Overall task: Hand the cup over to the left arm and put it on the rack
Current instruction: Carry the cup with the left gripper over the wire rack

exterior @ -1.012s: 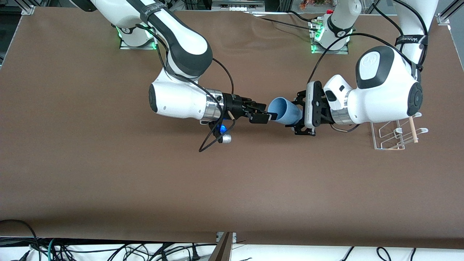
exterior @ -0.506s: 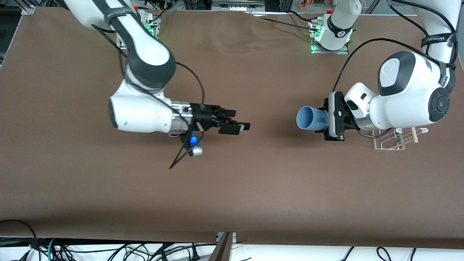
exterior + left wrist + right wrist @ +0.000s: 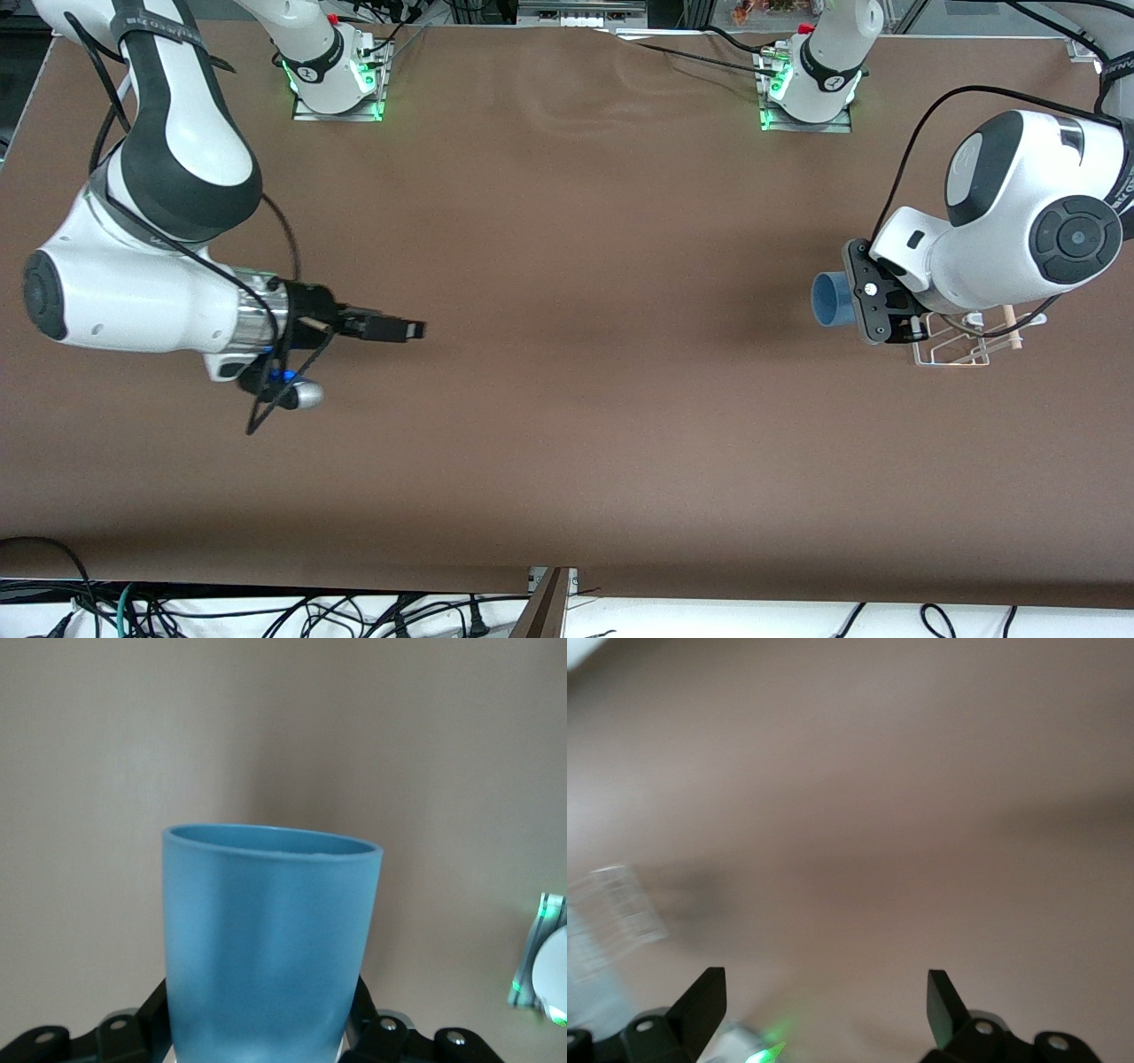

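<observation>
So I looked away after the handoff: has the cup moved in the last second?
Yes. The cup, gripped by the left claw, has travelled from mid-table toward the left arm's end and is now right beside the rack.

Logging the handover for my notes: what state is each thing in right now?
cup: held on its side in the air, mouth pointing away from the rack.
left gripper: shut on the cup, beside the rack.
right gripper: open, holding nothing, over bare table.
rack: standing, no cup on it.
</observation>
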Controlling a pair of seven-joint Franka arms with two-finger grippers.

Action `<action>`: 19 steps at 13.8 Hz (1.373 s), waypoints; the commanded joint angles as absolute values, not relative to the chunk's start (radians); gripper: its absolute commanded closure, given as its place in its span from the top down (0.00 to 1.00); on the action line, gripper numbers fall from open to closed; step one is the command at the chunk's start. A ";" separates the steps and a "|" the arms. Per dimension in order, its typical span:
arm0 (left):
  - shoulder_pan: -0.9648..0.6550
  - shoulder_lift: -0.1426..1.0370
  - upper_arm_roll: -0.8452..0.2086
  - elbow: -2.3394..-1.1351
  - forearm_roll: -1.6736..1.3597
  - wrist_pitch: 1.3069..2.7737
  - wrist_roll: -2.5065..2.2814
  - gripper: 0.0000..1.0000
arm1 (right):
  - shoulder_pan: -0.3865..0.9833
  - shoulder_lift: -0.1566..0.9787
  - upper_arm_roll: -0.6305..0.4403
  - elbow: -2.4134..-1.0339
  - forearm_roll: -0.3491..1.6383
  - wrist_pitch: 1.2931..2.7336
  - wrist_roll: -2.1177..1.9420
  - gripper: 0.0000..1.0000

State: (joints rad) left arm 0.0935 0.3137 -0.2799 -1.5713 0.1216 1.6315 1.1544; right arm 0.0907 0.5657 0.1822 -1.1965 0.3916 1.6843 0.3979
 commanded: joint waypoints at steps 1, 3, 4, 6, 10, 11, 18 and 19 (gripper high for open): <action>0.086 0.305 -0.287 -1.554 0.225 1.580 1.088 0.07 | 0.048 0.460 0.164 -1.330 0.225 1.683 0.247 1.00; 0.077 0.311 -0.296 -1.555 0.311 1.542 1.027 0.07 | 0.037 0.413 0.157 -1.370 0.079 1.683 0.224 1.00; 0.062 0.314 -0.296 -1.555 0.345 1.519 0.988 0.07 | 0.031 0.390 0.155 -1.387 0.005 1.683 0.224 1.00; 0.023 0.339 -0.296 -1.560 0.473 1.450 0.880 0.07 | 0.003 0.321 0.156 -1.434 -0.102 1.683 0.207 1.00; -0.027 0.363 -0.296 -1.572 0.615 1.368 0.785 0.07 | -0.034 0.233 0.156 -1.489 -0.117 1.683 0.113 1.00; -0.046 0.380 -0.296 -1.575 0.668 1.359 0.784 0.06 | -0.034 0.209 0.160 -1.502 -0.117 1.680 0.112 1.00; -0.072 0.411 -0.296 -1.756 1.109 1.333 0.643 0.00 | -0.046 0.092 0.161 -1.523 -0.103 1.640 0.104 1.00; -0.065 0.411 -0.293 -1.803 1.168 1.336 0.599 0.01 | -0.051 0.092 0.161 -1.526 -0.101 1.640 0.106 1.00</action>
